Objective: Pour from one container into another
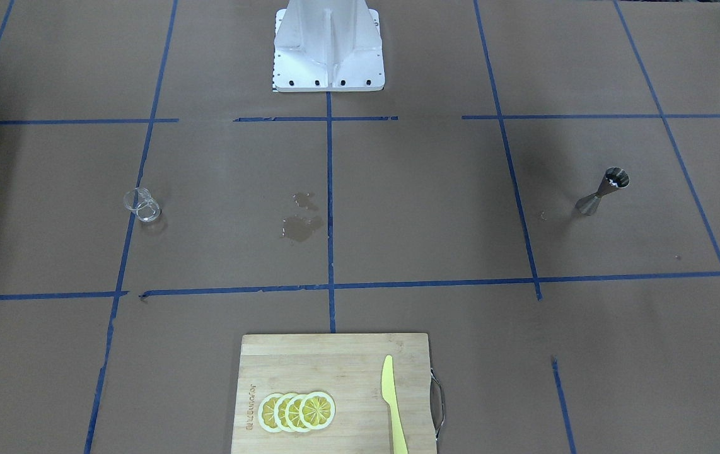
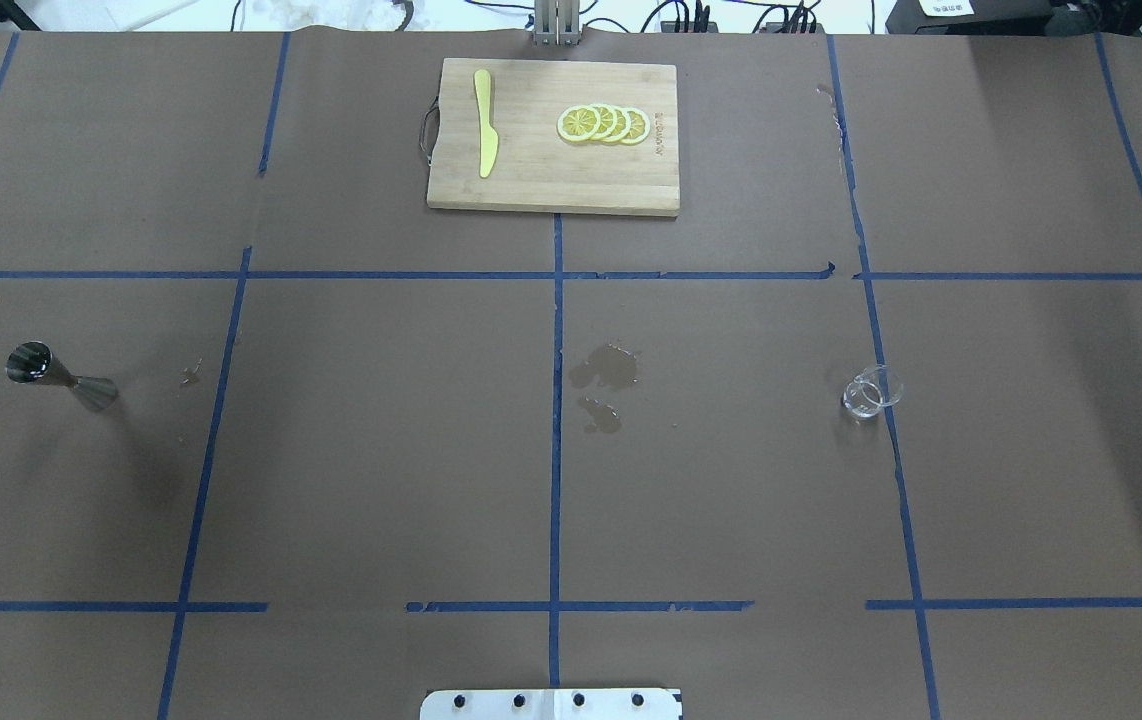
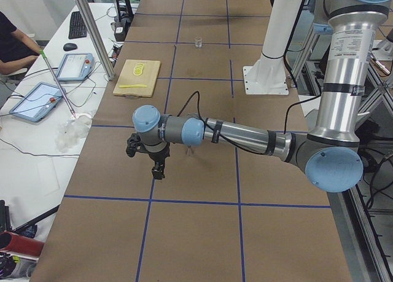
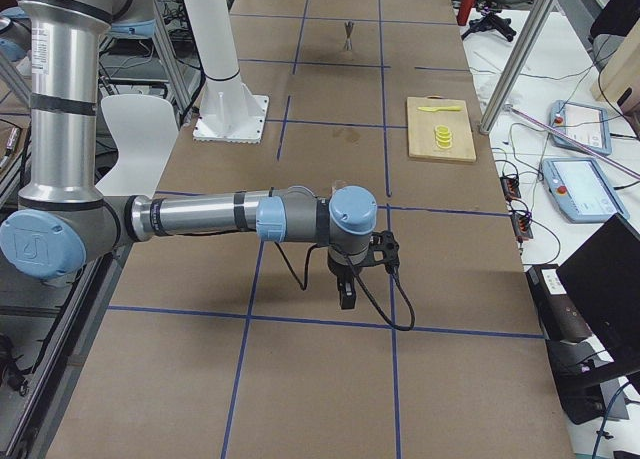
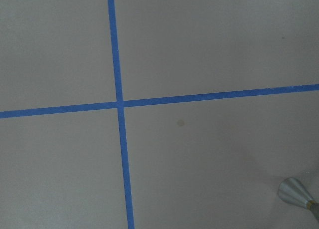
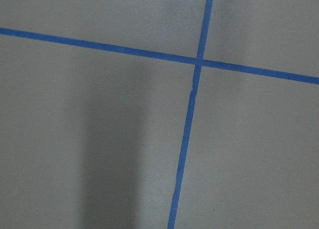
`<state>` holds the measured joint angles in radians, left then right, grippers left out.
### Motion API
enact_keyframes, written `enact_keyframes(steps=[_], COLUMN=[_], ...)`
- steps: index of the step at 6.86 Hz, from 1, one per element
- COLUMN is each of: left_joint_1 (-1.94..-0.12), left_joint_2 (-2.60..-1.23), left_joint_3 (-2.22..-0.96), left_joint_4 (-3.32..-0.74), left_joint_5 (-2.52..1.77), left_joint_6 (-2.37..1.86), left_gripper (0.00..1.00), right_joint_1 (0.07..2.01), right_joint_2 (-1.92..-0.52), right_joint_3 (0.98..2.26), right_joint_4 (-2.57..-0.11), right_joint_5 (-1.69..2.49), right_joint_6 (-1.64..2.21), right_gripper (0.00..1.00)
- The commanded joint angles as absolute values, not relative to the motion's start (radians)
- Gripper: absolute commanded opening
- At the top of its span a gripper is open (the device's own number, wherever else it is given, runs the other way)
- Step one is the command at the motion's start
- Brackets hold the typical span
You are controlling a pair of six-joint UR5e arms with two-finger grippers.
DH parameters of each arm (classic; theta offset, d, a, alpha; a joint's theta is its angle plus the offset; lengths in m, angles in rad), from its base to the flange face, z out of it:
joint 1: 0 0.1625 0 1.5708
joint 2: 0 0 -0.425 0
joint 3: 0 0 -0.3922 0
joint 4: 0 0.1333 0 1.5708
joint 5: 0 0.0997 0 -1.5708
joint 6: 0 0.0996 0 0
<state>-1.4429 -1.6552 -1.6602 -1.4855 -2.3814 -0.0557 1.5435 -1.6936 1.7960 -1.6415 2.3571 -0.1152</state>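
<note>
The clear glass measuring cup (image 1: 142, 205) (image 2: 871, 392) stands upright on the brown paper on the robot's right side, small and far in the exterior left view (image 3: 198, 42). The steel jigger (image 1: 603, 191) (image 2: 61, 375) stands upright on the robot's left side; one cone of it shows at the corner of the left wrist view (image 5: 295, 194). My left gripper (image 3: 158, 170) hangs over the table near the jigger's end. My right gripper (image 4: 347, 294) hangs over the table's other end, away from the cup. Only the side views show them, and both are open.
A wet spill (image 1: 301, 224) (image 2: 603, 370) marks the paper at the table's middle. A wooden cutting board (image 2: 531, 185) with lemon slices (image 2: 603, 124) and a yellow knife (image 2: 485, 120) lies at the far edge. The robot's white base (image 1: 328, 50) stands at the near edge.
</note>
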Motion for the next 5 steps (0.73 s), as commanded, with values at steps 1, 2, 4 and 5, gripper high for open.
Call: enact_keyframes(steps=[1, 2, 4, 5], left_joint_1=[-1.450, -1.454, -1.506, -1.528], left_joint_2=[-1.643, -1.644, -1.644, -1.646], left_joint_3=[-1.661, -1.658, -1.645, -1.643], left_joint_4=[-1.485, -1.451, -1.399, -1.396], left_joint_5=[-2.367, -2.367, -2.365, -2.320], left_joint_6=[-0.020, -0.003, 0.148, 0.149], left_gripper=[1.00, 1.00, 1.00, 1.00], right_joint_1=[1.526, 1.505, 1.494, 1.491], right_joint_2=[-1.695, -1.687, -1.669, -1.664], right_joint_3=[1.784, 1.776, 1.759, 1.756], right_joint_4=[-1.612, -1.614, -1.614, -1.609], right_joint_5=[2.355, 2.350, 2.350, 2.347], right_joint_6=[-0.104, -0.101, -0.098, -0.080], right_gripper=[1.00, 1.00, 1.00, 1.00])
